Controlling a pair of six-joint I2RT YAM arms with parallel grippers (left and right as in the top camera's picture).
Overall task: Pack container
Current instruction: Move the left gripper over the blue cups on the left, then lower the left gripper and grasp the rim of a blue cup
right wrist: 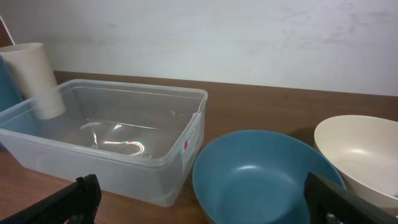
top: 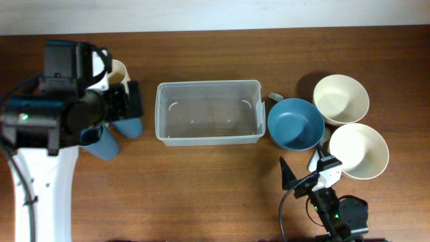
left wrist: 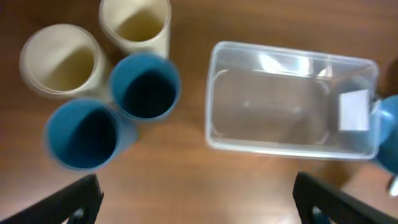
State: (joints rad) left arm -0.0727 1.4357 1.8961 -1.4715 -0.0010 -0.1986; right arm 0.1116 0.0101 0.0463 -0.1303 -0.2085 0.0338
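The brown wooden tabletop point(top: 215, 195) carries everything. At its middle sits the clear, see-through plastic rectangular container point(top: 209, 138) with rounded corners and a rolled rim, long side running left to right, nothing in it. It looks light and thin-walled, so probably a little springy along the long sides and slick to the touch; the rim should be the stiffest part. If it has to be steadied or shifted, a pinch over the rim at a short end wall seems the safest hold, since squeezing mid-wall would likely bow it.

Just right of the container stands a round blue bowl point(top: 295, 124), close to its end wall. Farther right are two round cream bowls, one far point(top: 341, 99) and one near point(top: 359, 150). Left of the container, four tumblers stand in a cluster: two cream cups point(left wrist: 60, 60) point(left wrist: 135, 26) on the far side and two blue cups point(left wrist: 145, 85) point(left wrist: 83, 134) nearer.

The left arm hangs over that cluster, wrist pointed down, its left claw point(left wrist: 199, 202) spread wide and holding nothing. The right arm sits low at the near right edge, aimed level toward the blue bowl and container, its right claw point(right wrist: 208, 202) likewise spread wide and empty.
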